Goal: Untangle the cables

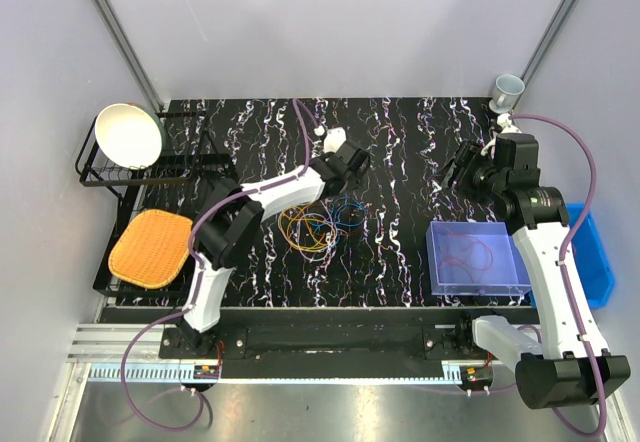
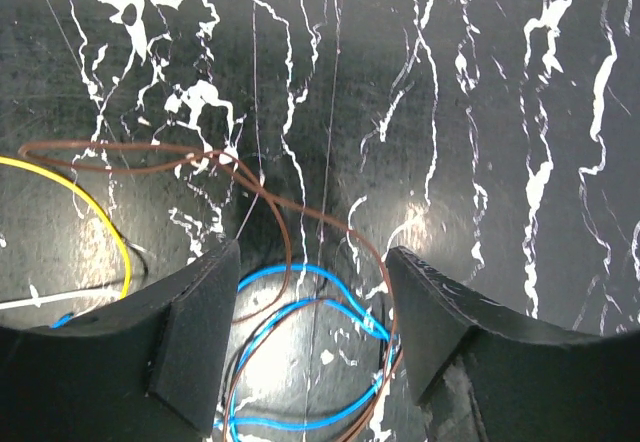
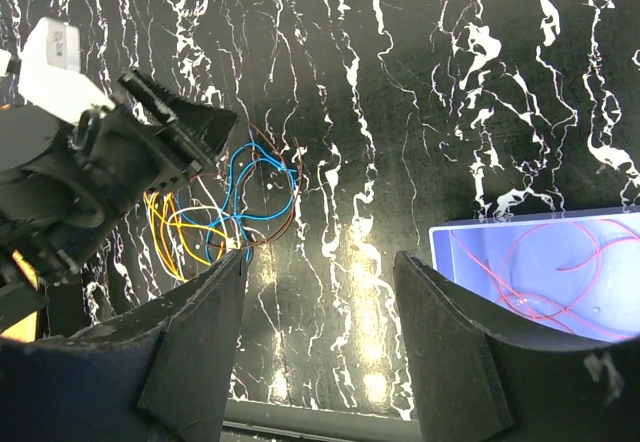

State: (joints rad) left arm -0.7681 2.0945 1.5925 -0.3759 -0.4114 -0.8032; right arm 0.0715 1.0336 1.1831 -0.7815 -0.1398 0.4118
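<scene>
Black fingers of the left gripper (image 2: pixel 312 254) fill the bottom of the left wrist view, standing well apart with nothing clamped between them. In the gap, on the surface below, lie blue and brown loops of the cables (image 2: pixel 300 307), a bunch of very thin flexible wires; a yellow strand curves off past the left finger. Whether the fingers touch any wire cannot be told.

From above, the cables (image 1: pixel 315 224) rest near the middle of the black white-veined marble-patterned desk (image 1: pixel 400 142), mostly orange with blue at the right edge, and the left gripper (image 1: pixel 350 172) hangs over their far right side.

Well to the right, the right gripper (image 1: pixel 455 167) is held above bare desk, its jaws wide and empty, apart from the bunch. Near it sits a clear blue-tinted plastic box (image 1: pixel 440 262) with one thin pink-red wire (image 1: pixel 470 257) inside.

At the left edge are a white bowl (image 1: pixel 128 134) in a black wire rack (image 1: pixel 95 177) and an orange woven mat (image 1: pixel 150 247).
</scene>
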